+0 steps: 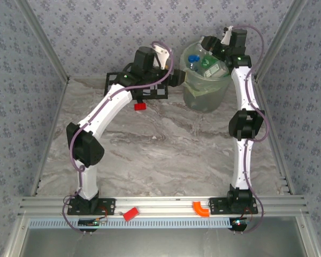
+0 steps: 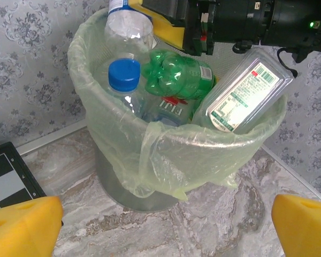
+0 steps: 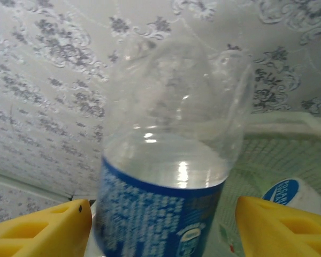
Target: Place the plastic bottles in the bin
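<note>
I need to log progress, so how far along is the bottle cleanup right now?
Done: the bin already holds a blue-capped bottle and a green bottle. In progress: the right claw is closing around a clear blue-labelled bottle in the bin. Remaining: gripping and releasing it; the table nearby carries a chequered board and a red block.

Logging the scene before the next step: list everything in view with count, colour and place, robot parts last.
bin: one, translucent pale green with bag liner, back of table, just right of centre
blue-capped bottle: one, clear, in bin
green bottle: one, crushed, in bin
blue-labelled bottle: one, clear, in bin, sticking out at the rim
labelled tray: one, clear, leaning inside bin
chequered board: one, black and white, left of bin
red block: one, beside board
red piece: one, near rail
orange piece: one, curved, near rail
table: one, grey marbled
left gripper: one, yellow fingertips, open, facing bin
right gripper: one, yellow fingertips, flanking blue-labelled bottle, grip unclear
</note>
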`<state>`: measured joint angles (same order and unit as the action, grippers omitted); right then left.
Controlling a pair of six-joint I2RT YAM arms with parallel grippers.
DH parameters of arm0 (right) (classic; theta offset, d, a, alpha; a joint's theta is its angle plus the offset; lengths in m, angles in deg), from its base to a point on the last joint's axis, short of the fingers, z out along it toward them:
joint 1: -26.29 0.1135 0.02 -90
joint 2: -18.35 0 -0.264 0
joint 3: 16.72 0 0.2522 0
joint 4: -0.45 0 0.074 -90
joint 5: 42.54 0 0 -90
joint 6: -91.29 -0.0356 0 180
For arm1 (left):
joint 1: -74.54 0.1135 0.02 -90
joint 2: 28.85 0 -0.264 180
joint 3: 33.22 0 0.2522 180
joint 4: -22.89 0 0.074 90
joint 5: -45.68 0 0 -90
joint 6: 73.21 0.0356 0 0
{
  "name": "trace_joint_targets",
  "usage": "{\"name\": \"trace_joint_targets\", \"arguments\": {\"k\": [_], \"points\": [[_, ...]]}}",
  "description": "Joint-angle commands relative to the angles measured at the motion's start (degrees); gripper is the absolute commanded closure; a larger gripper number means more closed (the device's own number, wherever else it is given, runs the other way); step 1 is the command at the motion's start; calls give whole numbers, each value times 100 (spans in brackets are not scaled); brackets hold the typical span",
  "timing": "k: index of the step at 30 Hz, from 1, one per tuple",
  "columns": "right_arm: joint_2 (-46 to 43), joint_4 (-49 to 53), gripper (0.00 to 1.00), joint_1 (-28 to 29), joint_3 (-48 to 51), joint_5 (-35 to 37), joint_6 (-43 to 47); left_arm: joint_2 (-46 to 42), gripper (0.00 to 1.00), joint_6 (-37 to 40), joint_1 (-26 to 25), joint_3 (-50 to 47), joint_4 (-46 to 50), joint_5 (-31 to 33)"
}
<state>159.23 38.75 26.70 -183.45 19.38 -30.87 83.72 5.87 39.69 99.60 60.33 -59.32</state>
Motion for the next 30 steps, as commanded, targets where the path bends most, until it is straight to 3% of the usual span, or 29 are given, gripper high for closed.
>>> {"name": "trace_joint_targets", "arguments": {"k": [1, 4, 7, 11, 17, 23, 30], "points": [[272, -126, 28, 89, -217, 71, -194, -363, 0, 106, 22, -49, -237, -38], [333, -189, 28, 117, -251, 116, -244, -426, 0, 104, 15, -136, -283, -37], [327, -292, 41, 124, -234, 33, -258, -480, 0, 116, 28, -232, -325, -30], [56, -495, 49, 122, 83, -60, -194, -508, 0, 125, 28, -322, -400, -11], [-901, -1357, 47, 91, 1224, 27, -74, -530, 0, 82, 44, -423, -496, -36], [-1518, -1638, 46, 60, 1548, 263, 335, -626, 0, 11, 48, -583, -644, -72], [-2110, -1586, 46, 90, 2002, 1170, 1589, -813, 0, -41, 57, -932, -816, -73]]}}
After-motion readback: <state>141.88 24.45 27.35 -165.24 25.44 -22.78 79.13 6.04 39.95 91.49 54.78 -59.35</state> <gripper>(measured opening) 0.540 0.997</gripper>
